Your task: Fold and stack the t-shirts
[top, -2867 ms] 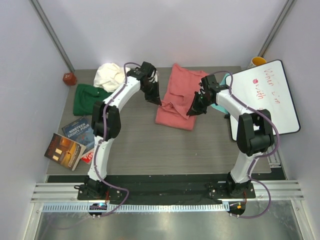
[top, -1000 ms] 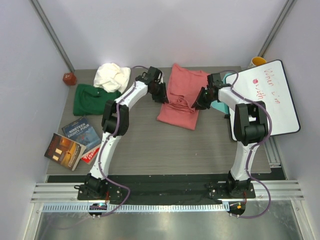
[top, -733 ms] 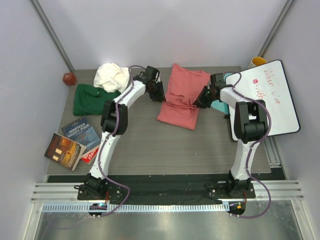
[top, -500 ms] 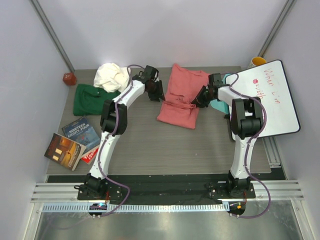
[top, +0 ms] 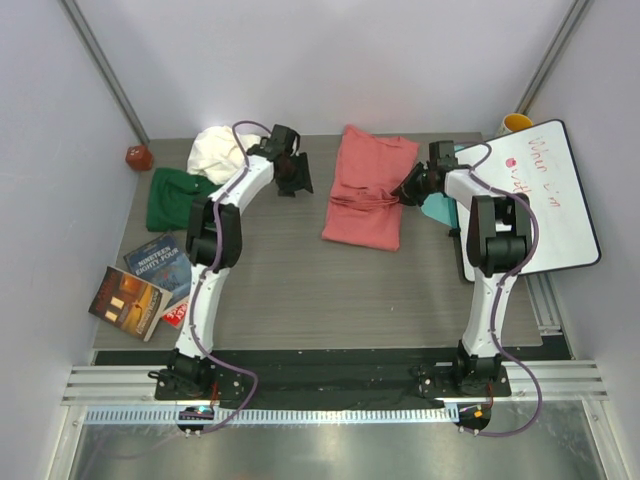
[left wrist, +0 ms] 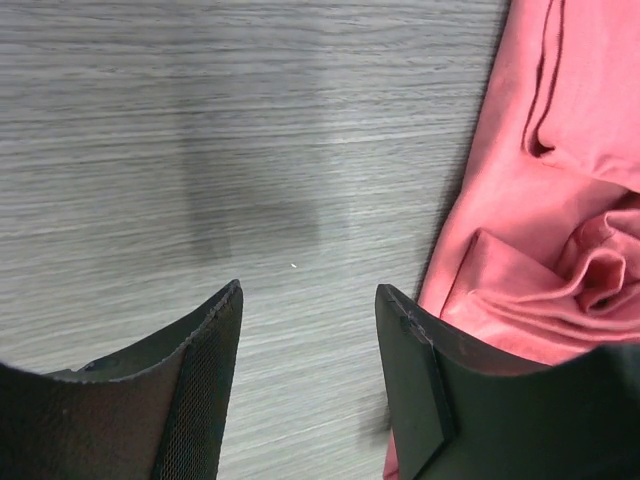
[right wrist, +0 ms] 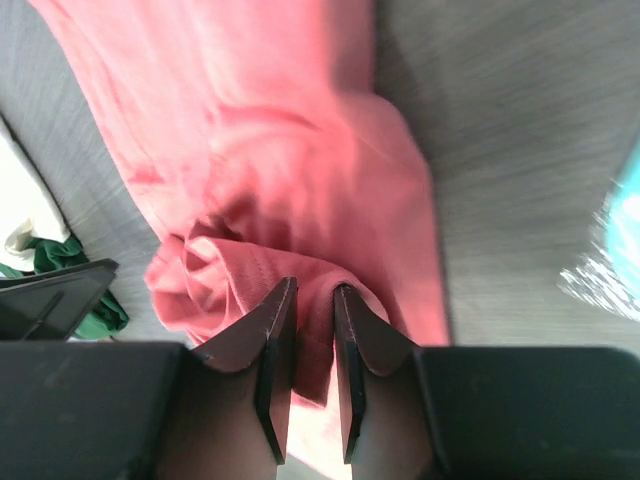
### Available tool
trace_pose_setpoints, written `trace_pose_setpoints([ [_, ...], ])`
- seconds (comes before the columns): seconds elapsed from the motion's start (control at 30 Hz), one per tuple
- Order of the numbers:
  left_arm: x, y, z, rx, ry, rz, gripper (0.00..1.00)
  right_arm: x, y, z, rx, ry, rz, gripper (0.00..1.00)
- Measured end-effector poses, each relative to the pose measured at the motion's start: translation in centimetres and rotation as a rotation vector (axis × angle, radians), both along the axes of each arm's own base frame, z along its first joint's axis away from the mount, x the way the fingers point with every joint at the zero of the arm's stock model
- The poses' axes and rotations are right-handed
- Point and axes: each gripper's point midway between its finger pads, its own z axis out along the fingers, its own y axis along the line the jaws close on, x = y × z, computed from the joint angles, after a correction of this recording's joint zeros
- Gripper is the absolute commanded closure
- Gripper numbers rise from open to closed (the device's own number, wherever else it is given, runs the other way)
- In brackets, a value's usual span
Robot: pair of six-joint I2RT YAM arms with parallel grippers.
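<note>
The right claw (right wrist: 315, 286) stands narrow, its jaws slightly parted around a bunched fold at the edge of the soft salmon-pink cloth t-shirt (top: 368, 190), I'd guess so that this side can be drawn over into a fold. The left claw (left wrist: 310, 290) hangs wide and empty above the grey wood-grain counter (top: 300, 270), just beside the shirt's opposite edge. The pink shirt lies rumpled and partly doubled toward the back. Well off to the left, the dark green t-shirt (top: 180, 200) and the crumpled cream-white t-shirt (top: 222, 150) lie touching, not yet stacked.
</note>
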Motion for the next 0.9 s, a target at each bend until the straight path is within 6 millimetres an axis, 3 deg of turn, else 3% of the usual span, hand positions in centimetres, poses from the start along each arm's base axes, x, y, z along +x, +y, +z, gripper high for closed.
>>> trace_pose_setpoints([
  [0.13, -0.5, 0.1, 0.4, -0.004, 0.002, -0.015, 0.43, -1.1, -0.8, 0.0, -0.003, 0.015, -0.019, 0.73],
  [0.3, -2.8, -1.1, 1.4, -0.047, 0.024, -0.071, 0.45, -2.2, -1.2, -0.5, -0.003, 0.042, -0.042, 0.73],
  [0.43, -5.1, -3.9, 2.5, -0.089, 0.022, -0.150, 0.46, -2.9, -1.4, -1.2, -0.004, 0.068, -0.057, 0.73],
  [0.57, -8.4, -8.3, 3.1, -0.134, 0.023, -0.274, 0.47, -3.1, -1.5, -1.5, -0.009, 0.078, -0.064, 0.73],
  [0.7, -11.9, -11.6, 2.2, -0.165, 0.060, -0.377, 0.49, -3.0, -1.6, -1.5, -0.015, 0.077, -0.069, 0.73],
  [0.9, -13.7, -11.5, 0.2, -0.170, 0.119, -0.396, 0.51, -3.0, -1.8, -1.6, -0.022, 0.076, -0.075, 0.72],
])
